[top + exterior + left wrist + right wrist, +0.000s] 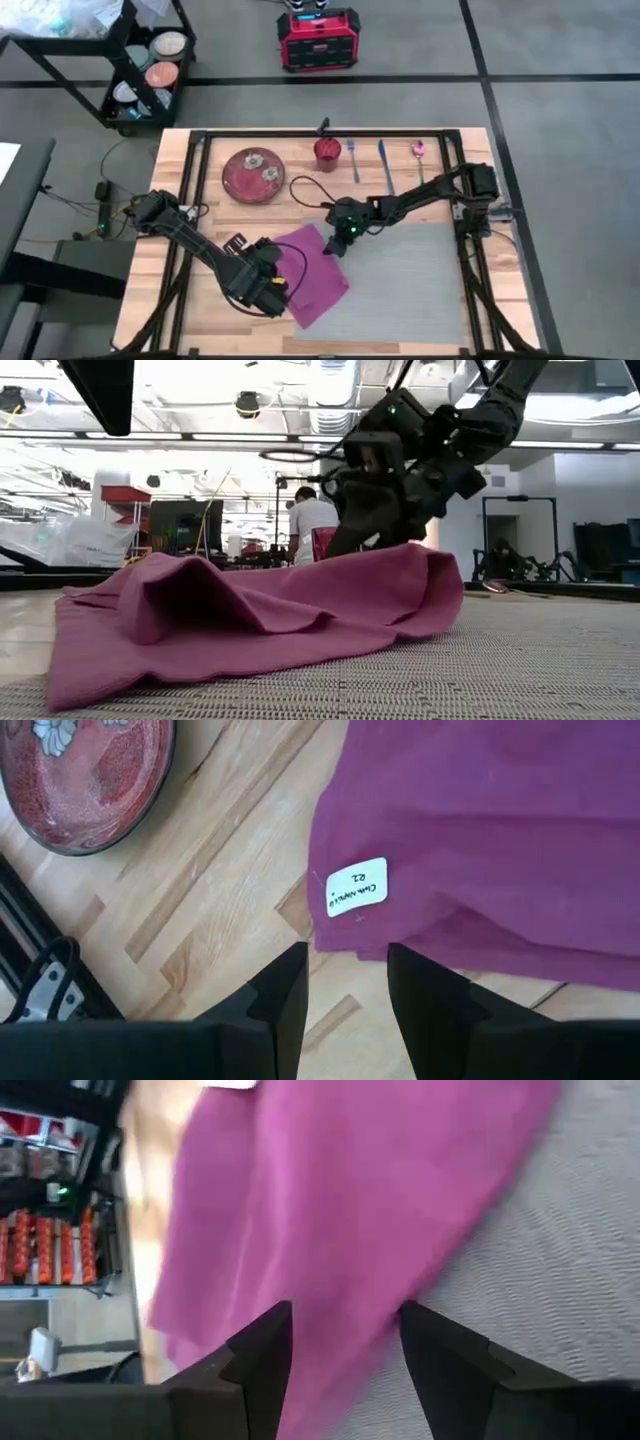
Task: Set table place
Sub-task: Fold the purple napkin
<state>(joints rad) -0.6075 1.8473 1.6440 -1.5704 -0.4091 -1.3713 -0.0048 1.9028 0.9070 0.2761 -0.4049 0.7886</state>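
The magenta napkin (318, 278) lies rumpled, half on the grey placemat (420, 285) and half on the bare wood of the table (150, 300). In the low view the napkin (280, 600) is humped into folds. My left gripper (270, 285) is open above the napkin's near-left edge, and the white label (356, 886) lies just ahead of its fingers (290, 990). My right gripper (342, 235) is open over the napkin's far corner (340, 1210). In the low view my right gripper (370, 500) stands just behind the cloth.
A red patterned plate (252, 175) lies at the far left of the table. A red cup (327, 152), a fork (353, 160), a knife (385, 162) and a pink spoon (419, 155) line the far edge. A black cable (305, 190) loops beside the plate. A cart (150, 70) stands beyond the table.
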